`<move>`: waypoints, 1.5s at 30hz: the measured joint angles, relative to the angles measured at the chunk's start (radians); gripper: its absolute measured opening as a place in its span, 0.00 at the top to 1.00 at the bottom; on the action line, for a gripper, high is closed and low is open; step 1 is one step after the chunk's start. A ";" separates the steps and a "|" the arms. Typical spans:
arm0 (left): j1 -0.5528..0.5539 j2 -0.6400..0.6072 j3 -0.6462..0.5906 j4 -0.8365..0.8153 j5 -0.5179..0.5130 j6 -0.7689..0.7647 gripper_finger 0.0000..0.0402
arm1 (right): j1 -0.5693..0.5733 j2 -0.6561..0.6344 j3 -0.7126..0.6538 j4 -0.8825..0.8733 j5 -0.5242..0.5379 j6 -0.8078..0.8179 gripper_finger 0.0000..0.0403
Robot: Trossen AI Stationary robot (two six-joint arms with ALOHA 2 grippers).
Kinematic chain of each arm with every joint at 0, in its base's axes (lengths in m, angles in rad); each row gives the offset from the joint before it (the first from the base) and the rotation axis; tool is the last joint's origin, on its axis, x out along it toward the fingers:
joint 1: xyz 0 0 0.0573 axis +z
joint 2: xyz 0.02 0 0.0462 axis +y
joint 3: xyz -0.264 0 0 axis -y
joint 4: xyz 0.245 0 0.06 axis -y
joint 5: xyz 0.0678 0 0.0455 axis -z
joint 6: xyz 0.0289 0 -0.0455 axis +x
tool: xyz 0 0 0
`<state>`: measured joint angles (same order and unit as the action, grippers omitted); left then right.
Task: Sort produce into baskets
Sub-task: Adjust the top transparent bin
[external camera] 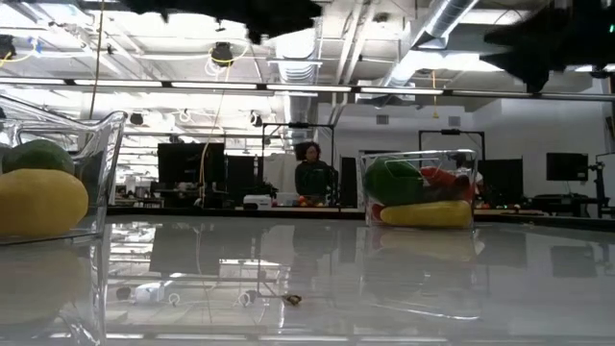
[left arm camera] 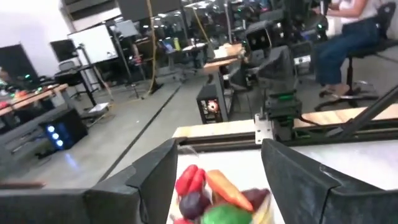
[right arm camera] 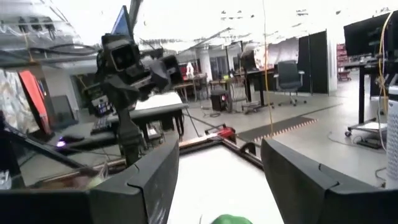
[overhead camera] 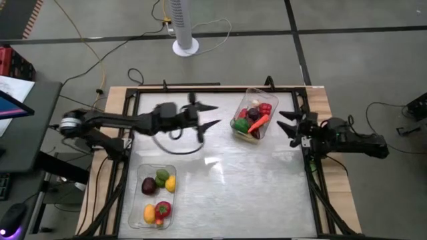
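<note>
Two clear baskets stand on the table. The far one (overhead camera: 252, 115) holds red peppers, an orange carrot, a dark purple piece and green pieces; it also shows in the low view (external camera: 419, 188). The near left one (overhead camera: 155, 195) holds a green, a dark purple, two yellow pieces and a red one. My left gripper (overhead camera: 209, 115) is open and empty, raised over the table left of the far basket, whose produce (left arm camera: 211, 193) shows between its fingers. My right gripper (overhead camera: 288, 125) is open and empty at the table's right side.
The white table top (overhead camera: 220, 180) lies bare between the two baskets. A black cable (overhead camera: 175, 143) loops under my left arm. A white fan stand (overhead camera: 185, 45) is on the floor beyond the far edge. A person (external camera: 309, 173) sits in the room behind.
</note>
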<state>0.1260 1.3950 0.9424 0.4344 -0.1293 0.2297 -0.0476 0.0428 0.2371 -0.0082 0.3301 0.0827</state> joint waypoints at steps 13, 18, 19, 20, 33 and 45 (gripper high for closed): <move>-0.079 -0.401 -0.455 0.052 -0.060 -0.128 0.45 | 0.002 -0.039 -0.126 0.107 -0.031 0.090 0.37; -0.104 -0.514 -0.570 0.068 -0.095 -0.134 0.45 | 0.002 0.017 -0.197 0.071 0.012 0.209 0.37; -0.109 -0.533 -0.590 0.079 -0.098 -0.133 0.45 | 0.002 0.039 -0.208 0.066 0.027 0.225 0.37; -0.114 -0.551 -0.606 0.089 -0.102 -0.130 0.45 | 0.002 0.061 -0.214 0.063 0.033 0.236 0.37; -0.174 -0.773 -0.791 0.103 -0.243 -0.160 0.45 | -0.035 0.206 -0.092 -0.106 0.146 0.253 0.37; -0.185 -0.901 -0.898 0.107 -0.296 -0.204 0.45 | -0.078 0.669 0.135 -0.238 0.123 0.280 0.37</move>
<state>-0.0589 0.4943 0.0443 0.5411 -0.4253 0.0261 -0.1252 0.7118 0.3718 -0.2458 0.4532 0.3629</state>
